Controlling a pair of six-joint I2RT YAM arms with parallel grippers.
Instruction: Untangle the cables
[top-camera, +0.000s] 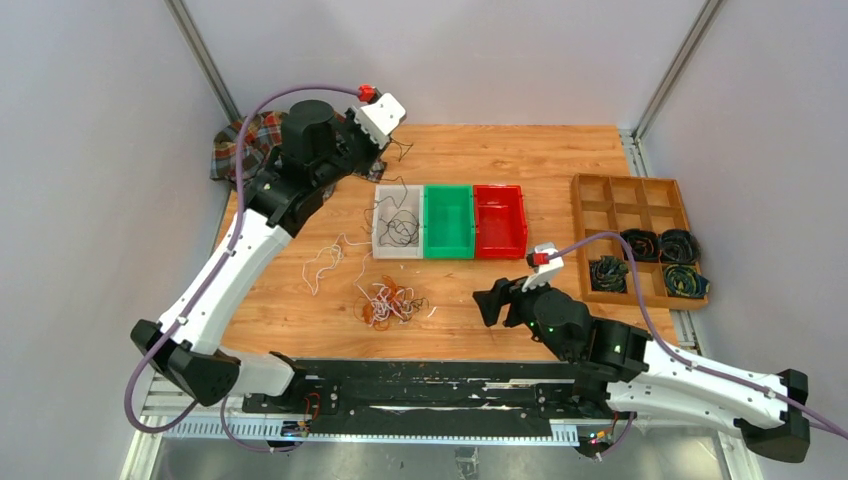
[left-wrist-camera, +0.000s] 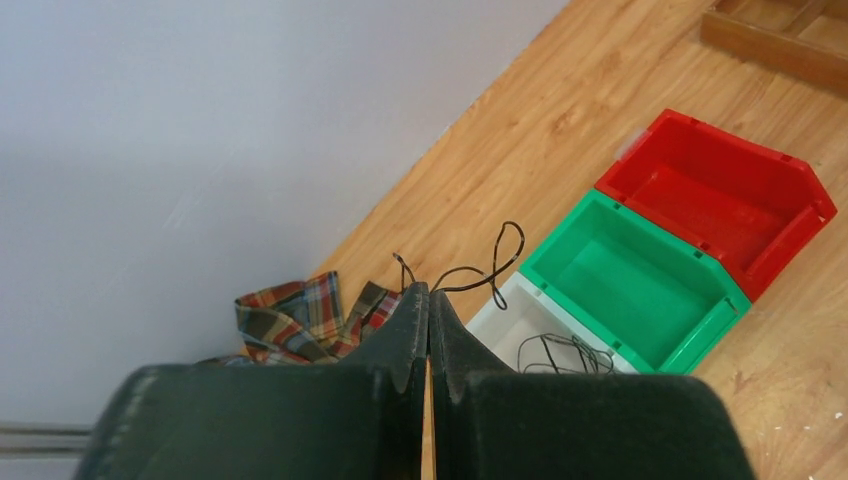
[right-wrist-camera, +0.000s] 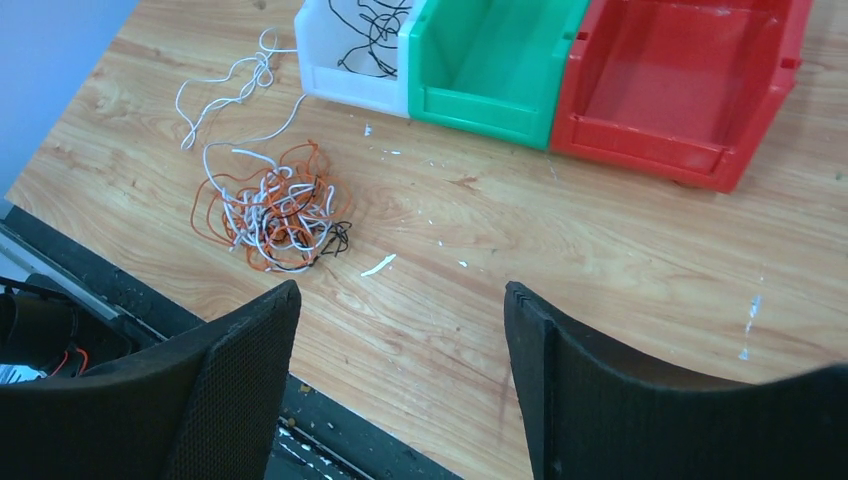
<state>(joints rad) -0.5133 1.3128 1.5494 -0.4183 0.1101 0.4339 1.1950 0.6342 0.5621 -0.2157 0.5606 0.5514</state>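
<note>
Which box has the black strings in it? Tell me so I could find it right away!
Look at the wooden table, where three plastic bins sit side by side in a row. Pick the white bin at the left end, next to the green bin. It is the only one with black cables inside; the green one and the red bin are empty.

Three bins (top-camera: 448, 254) stood side by side mid-table, with loose cables (top-camera: 402, 228) lying in the leftmost. A tangled cable heap (top-camera: 388, 303) lay before them. To their right sat a divided tray (top-camera: 630, 205), apparently holding coiled cords (top-camera: 679, 245).
</note>
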